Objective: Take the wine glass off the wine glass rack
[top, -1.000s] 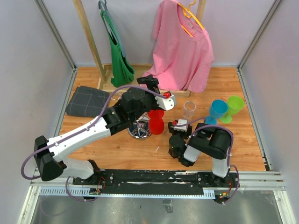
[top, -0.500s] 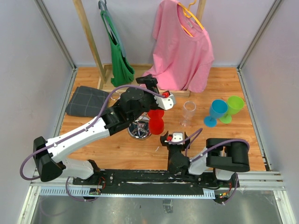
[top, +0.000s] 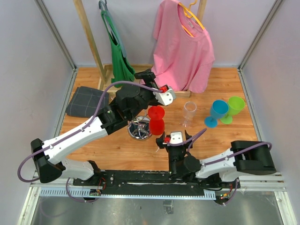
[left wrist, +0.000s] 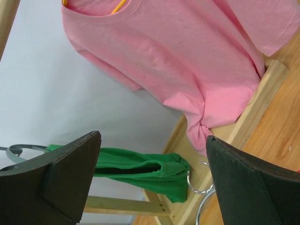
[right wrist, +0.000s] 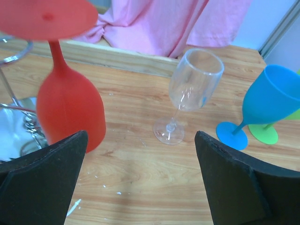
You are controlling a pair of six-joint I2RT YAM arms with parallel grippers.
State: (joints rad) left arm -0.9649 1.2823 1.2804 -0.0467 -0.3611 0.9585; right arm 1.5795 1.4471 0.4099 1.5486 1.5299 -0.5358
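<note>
The chrome wine glass rack (top: pixel 139 131) stands mid-table, its shiny base (right wrist: pixel 13 133) at the left of the right wrist view. A red wine glass (top: pixel 156 120) hangs from it upside down, bowl (right wrist: pixel 70 112) low and foot on top. A clear wine glass (top: pixel 189 112) stands upright on the wood to its right (right wrist: pixel 190 86), apart from both grippers. My left gripper (top: pixel 149 78) hovers open above and behind the rack, one wire ring (left wrist: pixel 202 206) showing between its fingers. My right gripper (top: pixel 173 134) sits open and empty near the front, facing both glasses (right wrist: pixel 140 136).
A blue goblet (top: pixel 217 111) and a green goblet (top: pixel 234 107) stand at the right. A wooden clothes frame (top: pixel 91 42) at the back holds a pink shirt (top: pixel 183 47) and a green bag (top: pixel 119 61). A grey folded cloth (top: pixel 86 101) lies at the left.
My right gripper has opened wider and drawn back from the clear glass toward the front edge. My left gripper has risen slightly, still open.
</note>
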